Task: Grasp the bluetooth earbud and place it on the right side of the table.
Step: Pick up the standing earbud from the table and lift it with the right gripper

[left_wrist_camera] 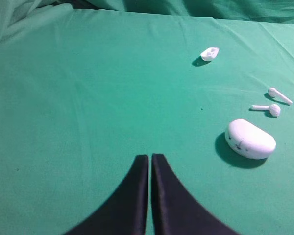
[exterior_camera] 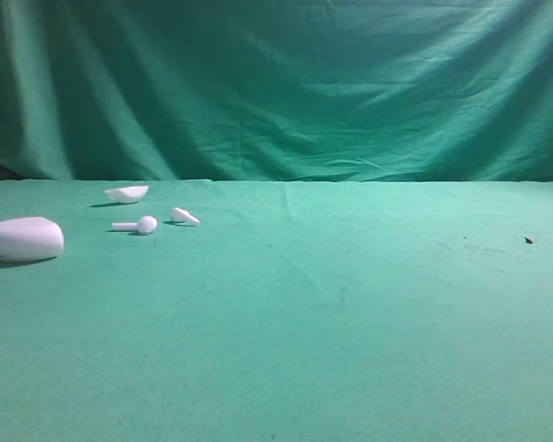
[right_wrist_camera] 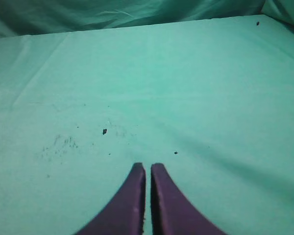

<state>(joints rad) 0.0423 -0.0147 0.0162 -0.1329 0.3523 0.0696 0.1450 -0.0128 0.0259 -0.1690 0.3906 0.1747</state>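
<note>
Tabletop (exterior_camera: 350,322): a wide flat surface under green cloth, meeting a green draped backdrop (exterior_camera: 286,83) along its far edge.
Earbud (exterior_camera: 184,217): a tiny white piece with a round head and a stubby stem, lying on the cloth in the far left part of the tabletop, untouched by either hand.
Second earbud (exterior_camera: 138,225): white, with a longer straight stem, lying just beside the first one, on the side nearer the left edge.
Case (exterior_camera: 23,239): a white oval, sitting at the left edge, nearer the front than both earbuds.
Half-shell (exterior_camera: 127,193): a white open piece, resting close to the far edge, behind the earbuds.
Left hand (left_wrist_camera: 150,161): dark fingers pressing together, holding nothing, hanging over bare cloth, well apart from the case.
Right hand (right_wrist_camera: 147,169): fingers together, gripping nothing, hanging over bare cloth dotted with dark specks (right_wrist_camera: 104,131).
</note>
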